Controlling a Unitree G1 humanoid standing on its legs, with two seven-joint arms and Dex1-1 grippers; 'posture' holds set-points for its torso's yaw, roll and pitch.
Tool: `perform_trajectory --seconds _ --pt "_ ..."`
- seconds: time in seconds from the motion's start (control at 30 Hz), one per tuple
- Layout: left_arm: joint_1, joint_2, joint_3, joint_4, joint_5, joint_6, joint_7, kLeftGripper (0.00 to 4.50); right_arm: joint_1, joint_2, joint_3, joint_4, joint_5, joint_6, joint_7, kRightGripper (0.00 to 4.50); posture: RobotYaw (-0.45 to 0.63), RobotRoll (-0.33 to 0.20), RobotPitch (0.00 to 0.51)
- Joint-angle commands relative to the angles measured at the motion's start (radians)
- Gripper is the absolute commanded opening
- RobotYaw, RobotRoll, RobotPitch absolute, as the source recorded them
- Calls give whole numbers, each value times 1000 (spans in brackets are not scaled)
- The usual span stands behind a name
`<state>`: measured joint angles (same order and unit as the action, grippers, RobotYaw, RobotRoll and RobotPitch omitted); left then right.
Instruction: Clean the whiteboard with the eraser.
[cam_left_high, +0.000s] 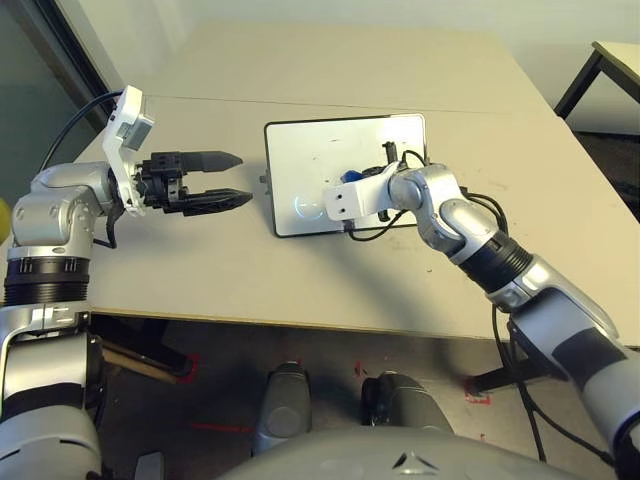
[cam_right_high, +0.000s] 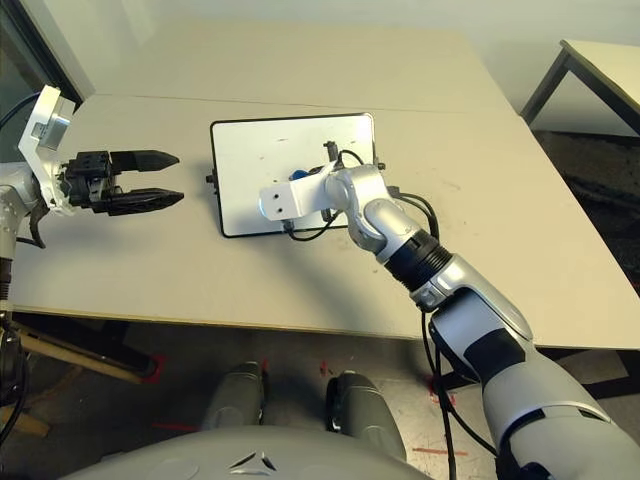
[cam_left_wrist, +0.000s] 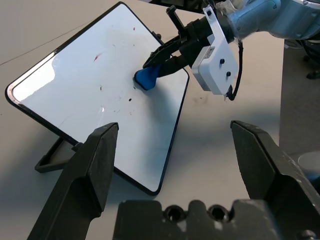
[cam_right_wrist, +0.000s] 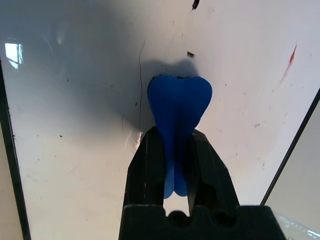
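The left pincer, matte black and tapering, is spread, gripping nothing. The right pincer clenches the blue eraser, waisted with rounded lobes, against the glossy whiteboard, black-framed, round-cornered, marked by dark specks and a reddish streak. Under it lies the smooth beige surface.

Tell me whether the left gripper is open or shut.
Open: the left gripper's two fingers stand wide apart, with nothing between them.
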<state>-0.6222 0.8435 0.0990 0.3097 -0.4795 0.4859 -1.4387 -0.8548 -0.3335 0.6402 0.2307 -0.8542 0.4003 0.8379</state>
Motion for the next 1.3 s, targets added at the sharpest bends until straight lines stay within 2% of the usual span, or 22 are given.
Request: perform_trajectory --seconds 0.03,0.4,0.77,0.87,1.3 --pt "-17 -1 -9 11 3 -7 -10 4500 8 6 7 -10 -24 30 14 368 323 0 31" --pt "-16 0 -8 12 2 -8 -9 4500 -35 116 32 27 -39 55 16 368 330 0 29" --pt "-8 -1 -3 -3 -4 -1 0 4500 -66 151 32 60 -37 39 6 368 337 0 31" --pt "-6 0 -1 -6 -5 0 2 4500 -64 140 28 63 -37 35 6 368 333 0 34" --pt "-22 -9 -12 22 5 -12 -5 4500 -12 -21 -2 44 -35 23 20 368 316 0 37"
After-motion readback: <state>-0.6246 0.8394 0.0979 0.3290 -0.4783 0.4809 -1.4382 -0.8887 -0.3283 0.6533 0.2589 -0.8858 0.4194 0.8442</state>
